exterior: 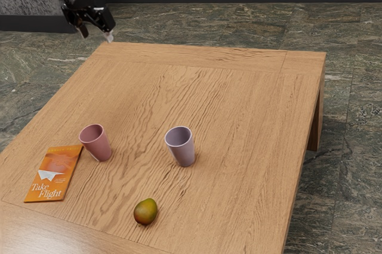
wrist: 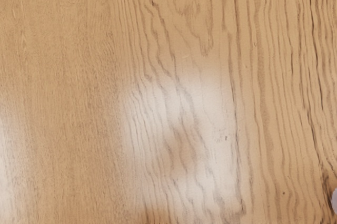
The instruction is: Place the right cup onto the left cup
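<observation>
- Pink tapered cup (exterior: 98,145), upright toward the exterior view's left edge of the wooden table (exterior: 239,105); lavender tapered cup (exterior: 183,151) upright nearer the opposite edge; both seem empty.
- Black two-finger gripper (exterior: 96,33), fingers apart, holding nothing, high by the far left corner.
- Orange book (exterior: 55,173) beside the pink cup; green-brown mango (exterior: 145,212) toward the near edge.

On table (exterior: 239,146): cup (exterior: 101,146) between book (exterior: 55,167), other cup (exterior: 184,154).
</observation>
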You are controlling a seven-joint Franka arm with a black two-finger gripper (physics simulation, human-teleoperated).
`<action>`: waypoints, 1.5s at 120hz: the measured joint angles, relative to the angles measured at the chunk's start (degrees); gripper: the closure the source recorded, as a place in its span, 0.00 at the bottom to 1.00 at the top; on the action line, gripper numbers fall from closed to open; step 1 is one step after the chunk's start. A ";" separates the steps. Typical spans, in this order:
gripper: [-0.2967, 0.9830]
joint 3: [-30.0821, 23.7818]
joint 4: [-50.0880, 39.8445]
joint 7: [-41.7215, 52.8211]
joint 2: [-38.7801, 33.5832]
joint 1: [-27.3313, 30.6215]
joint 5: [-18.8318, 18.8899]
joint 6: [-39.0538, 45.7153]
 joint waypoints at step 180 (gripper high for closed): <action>0.26 -18.41 -36.11 -50.00 -1.46 -6.84 -2.84 29.39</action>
